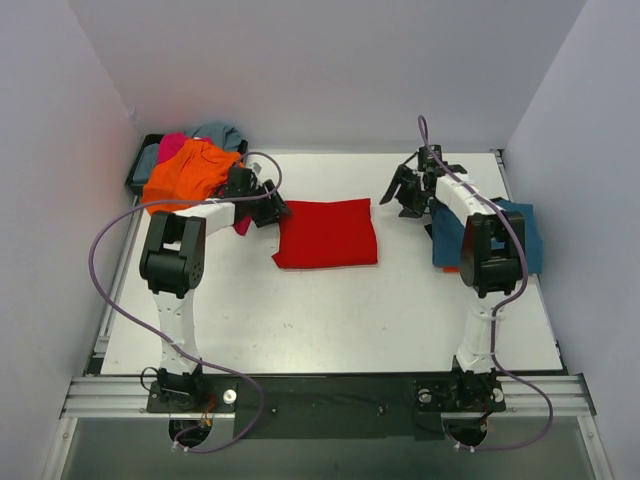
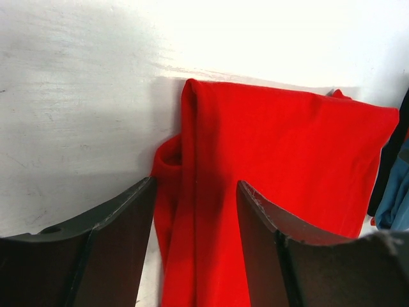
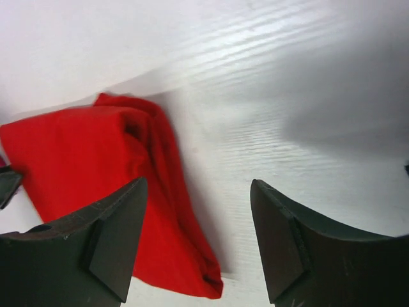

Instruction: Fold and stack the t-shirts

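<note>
The left gripper (image 2: 195, 185) has its fingers spread, straddling the rolled 9 o'clock edge of the red t-shirt (image 1: 327, 232) without pinching it. The right gripper (image 3: 198, 182) hangs open over the bare table (image 1: 330, 320) off the shirt's 2 o'clock corner, holding nothing. The shirt lies as a folded rectangle near the table's centre: soft matte cloth in several layers, its left edge bunched into a loose tube. Closing there risks catching only the upper layers, so a lift could let the fold sag open, and dragging could wrinkle the smooth face. An orange-topped heap (image 1: 185, 175) sits at 10 o'clock, a teal shirt (image 1: 520, 235) at 3 o'clock.
</note>
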You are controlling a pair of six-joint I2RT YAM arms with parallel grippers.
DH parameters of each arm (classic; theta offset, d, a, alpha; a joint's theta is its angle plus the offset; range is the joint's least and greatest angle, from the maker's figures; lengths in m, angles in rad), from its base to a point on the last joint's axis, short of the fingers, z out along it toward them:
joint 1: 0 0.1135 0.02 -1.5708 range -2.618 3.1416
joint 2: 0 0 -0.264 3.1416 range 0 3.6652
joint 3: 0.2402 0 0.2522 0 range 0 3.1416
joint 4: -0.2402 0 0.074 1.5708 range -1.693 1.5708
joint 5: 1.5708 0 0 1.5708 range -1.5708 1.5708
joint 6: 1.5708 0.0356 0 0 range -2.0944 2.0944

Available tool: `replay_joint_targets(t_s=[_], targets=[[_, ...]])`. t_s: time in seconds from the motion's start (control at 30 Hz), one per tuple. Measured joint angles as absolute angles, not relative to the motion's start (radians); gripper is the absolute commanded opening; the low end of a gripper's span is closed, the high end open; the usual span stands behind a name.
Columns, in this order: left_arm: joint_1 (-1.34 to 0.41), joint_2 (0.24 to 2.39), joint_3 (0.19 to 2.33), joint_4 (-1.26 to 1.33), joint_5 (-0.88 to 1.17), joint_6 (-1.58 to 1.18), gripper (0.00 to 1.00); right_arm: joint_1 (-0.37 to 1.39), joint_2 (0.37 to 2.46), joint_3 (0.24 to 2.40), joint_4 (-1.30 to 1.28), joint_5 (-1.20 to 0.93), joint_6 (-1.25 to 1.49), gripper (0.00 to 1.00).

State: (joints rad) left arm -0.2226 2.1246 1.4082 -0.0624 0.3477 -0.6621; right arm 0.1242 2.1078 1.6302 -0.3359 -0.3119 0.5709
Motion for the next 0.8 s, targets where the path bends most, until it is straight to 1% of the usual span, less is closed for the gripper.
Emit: replay_joint_targets(t_s=[0.2,0.3,0.4,0.5,0.6,0.7,0.8], targets=[[-0.223,2.125,1.411,-0.064,0.344,-0.669,0.63,0.162,2.093,1.628,-0.253,-0.421,0.555,0.59],[-0.222,2.125,1.411,-0.067,0.337,-0.669,0.65,0.183,2.123,1.661,-0.257,-0.450,0.550,0.55],[-0.223,2.123,1.411,-0.068,0.332,-0.667,0.67,0.202,2.185,1.720,-0.265,-0.456,0.547,0.51],[-0.221,2.117,1.411,-0.073,0.327,-0.656,0.71,0.205,2.239,1.754,-0.293,-0.444,0.546,0.51],[-0.216,2.109,1.407,-0.085,0.316,-0.641,0.72,0.204,2.286,1.776,-0.334,-0.417,0.546,0.50],[-0.213,2.107,1.407,-0.090,0.307,-0.634,0.71,0.203,2.299,1.805,-0.358,-0.404,0.545,0.48],[-0.213,2.108,1.411,-0.094,0.303,-0.633,0.66,0.208,2.309,1.825,-0.377,-0.395,0.544,0.47]])
